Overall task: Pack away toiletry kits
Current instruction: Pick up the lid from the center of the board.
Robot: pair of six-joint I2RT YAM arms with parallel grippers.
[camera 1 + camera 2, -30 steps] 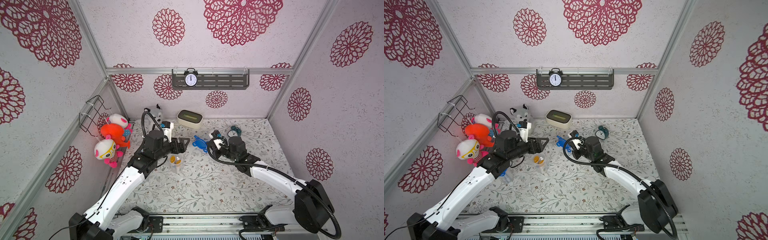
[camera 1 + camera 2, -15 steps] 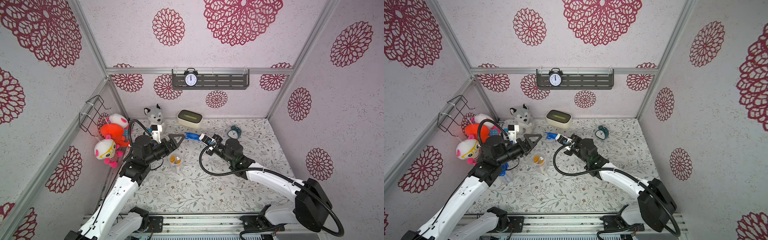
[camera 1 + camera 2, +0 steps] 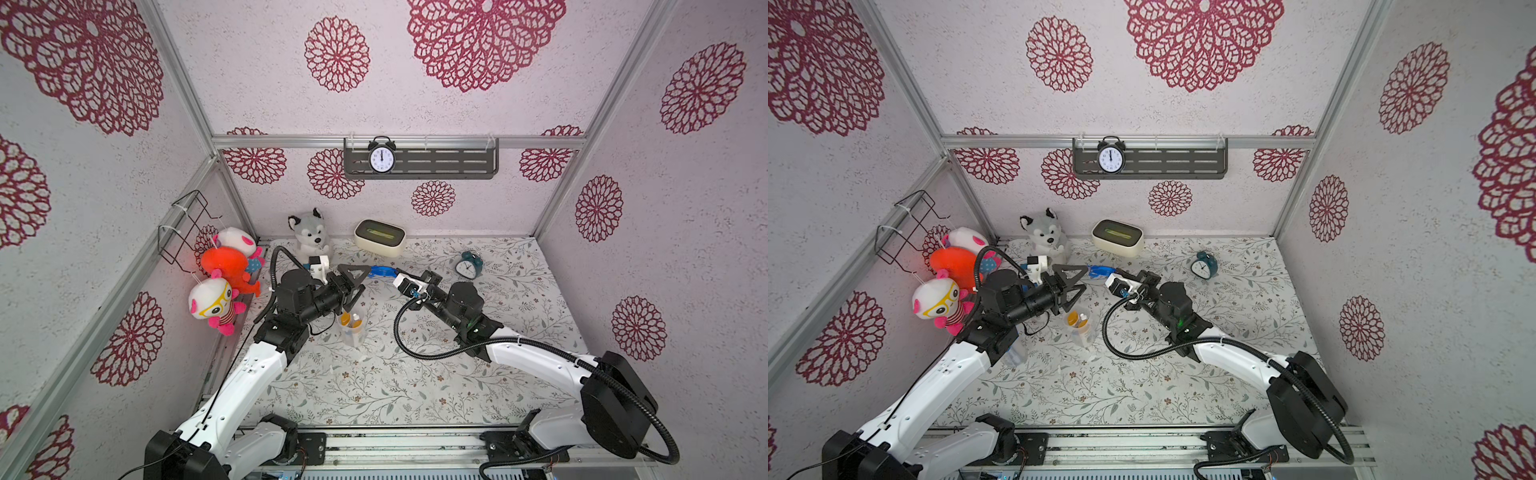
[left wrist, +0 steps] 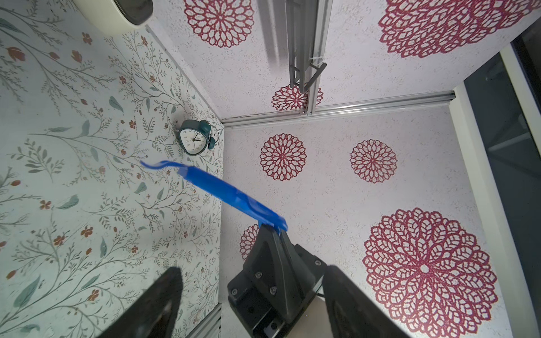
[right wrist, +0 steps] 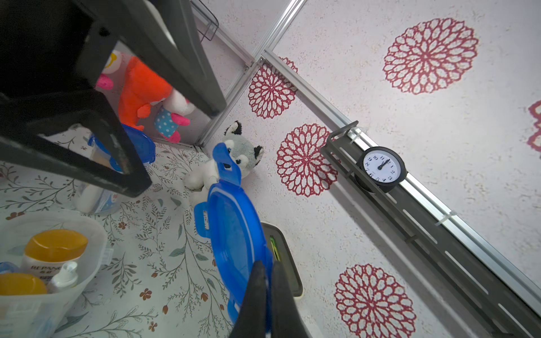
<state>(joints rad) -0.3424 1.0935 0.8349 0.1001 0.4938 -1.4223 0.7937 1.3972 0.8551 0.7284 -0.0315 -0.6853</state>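
My right gripper (image 5: 268,273) is shut on the rim of a blue tabbed round lid (image 5: 231,231) and holds it in the air, seen in both top views (image 3: 382,271) (image 3: 1100,270). My left gripper (image 3: 358,284) stands open and faces the lid from close by, with nothing held; in its wrist view the lid (image 4: 222,190) shows edge-on beyond the fingers (image 4: 161,301). Below stands an open clear cup (image 3: 352,332) (image 5: 87,234) holding white bottles with yellow-orange caps (image 5: 55,243). A second cup (image 5: 96,196) wears a blue lid (image 5: 140,146).
A cream tissue box (image 3: 379,237) and a husky plush (image 3: 309,235) sit at the back wall. A teal alarm clock (image 3: 469,264) stands back right. Plush toys (image 3: 224,266) and a wire basket (image 3: 187,224) hang on the left wall, a black clock (image 3: 381,160) on the shelf.
My right gripper has lifted the blue lid higher and carried it left. My left arm has turned its open jaws toward the lid, narrowing them a little.
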